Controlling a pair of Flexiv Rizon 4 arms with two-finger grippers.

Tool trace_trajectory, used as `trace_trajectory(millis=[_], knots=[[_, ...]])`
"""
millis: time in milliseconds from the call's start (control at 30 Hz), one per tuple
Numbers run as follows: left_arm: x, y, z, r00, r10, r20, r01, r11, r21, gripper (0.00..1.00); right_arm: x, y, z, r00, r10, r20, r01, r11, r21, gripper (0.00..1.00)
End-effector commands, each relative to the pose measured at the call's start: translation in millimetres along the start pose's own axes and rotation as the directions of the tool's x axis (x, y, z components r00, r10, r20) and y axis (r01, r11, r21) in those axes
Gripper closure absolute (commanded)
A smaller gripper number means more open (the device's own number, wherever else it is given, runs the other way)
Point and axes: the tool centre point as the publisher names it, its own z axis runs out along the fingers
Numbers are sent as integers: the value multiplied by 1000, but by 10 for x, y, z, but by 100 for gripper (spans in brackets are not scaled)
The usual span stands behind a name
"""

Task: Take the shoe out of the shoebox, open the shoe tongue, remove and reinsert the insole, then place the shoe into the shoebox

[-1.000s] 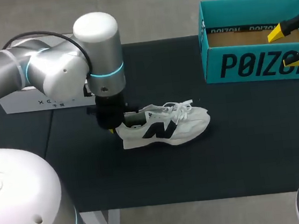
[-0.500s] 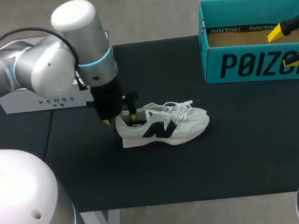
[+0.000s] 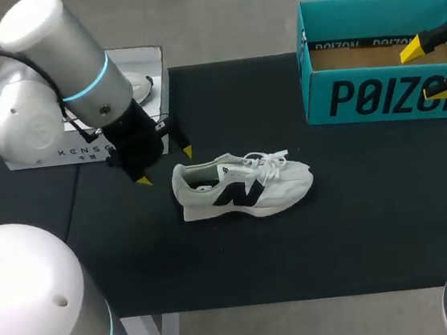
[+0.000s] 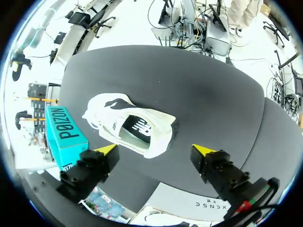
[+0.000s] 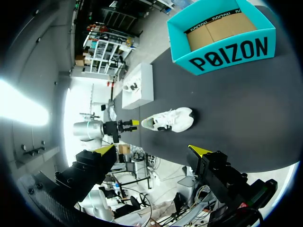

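I see the shoe (image 3: pixel 242 185) standing on its sole near the middle of the dark bench (image 3: pixel 359 225), outside the shoebox, with its toe to the right and its heel to the left. The laces lie loose over the tongue. From my left wrist camera I look straight into the shoe's opening, where the dark insole (image 4: pixel 137 130) lies flat inside. My left tool (image 3: pixel 164 166) hangs just left of the heel, clear of the shoe, its fingers spread and holding nothing. The teal shoebox (image 3: pixel 385 92) sits open at the far right of the bench, well apart from the shoe, its brown floor showing. My right tool (image 5: pixel 152 150) is at the right edge by the shoebox, fingers spread, gripping nothing. A white box (image 3: pixel 128 73) rests at the far left behind my left arm
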Motion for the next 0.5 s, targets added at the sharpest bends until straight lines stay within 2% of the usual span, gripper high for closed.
trace_trajectory(millis=[33, 167, 200, 300, 333, 367, 433, 467, 500], knots=[[113, -43, 10, 983, -10, 183, 12, 1000, -12, 0, 0, -4, 9, 1000, 2, 2, -2, 1000, -2, 0], [113, -43, 10, 983, -10, 183, 12, 1000, -12, 0, 0, -4, 9, 1000, 2, 2, -2, 1000, -2, 0], [100, -25, -22, 963, -156, 219, 154, 988, 29, 0, 0, -4, 9, 1000, 2, 2, -2, 1000, -2, 0], [110, 5, -78, 885, -362, 294, 336, 932, 135, 0, 0, -4, 9, 1000, 2, 2, -2, 1000, -2, 0], [108, 5, -104, 860, -407, 308, 379, 914, 148, 0, 0, -4, 9, 1000, 2, 2, -2, 1000, -2, 0], [116, -8, -129, 835, -468, 288, 425, 882, 202, 0, 0, -4, 9, 1000, 2, 2, -2, 1000, -2, 0], [108, -44, -164, 808, -528, 263, 466, 845, 262, 0, 0, -4, 9, 1000, 2, 2, -2, 1000, -2, 0], [92, -83, -203, 786, -570, 241, 483, 809, 336, 0, 0, -4, 9, 1000, 2, 2, -2, 1000, -2, 0], [91, -98, -230, 772, -592, 232, 498, 789, 360, 0, 0, -4, 9, 1000, 2, 2, -2, 1000, -2, 0]])
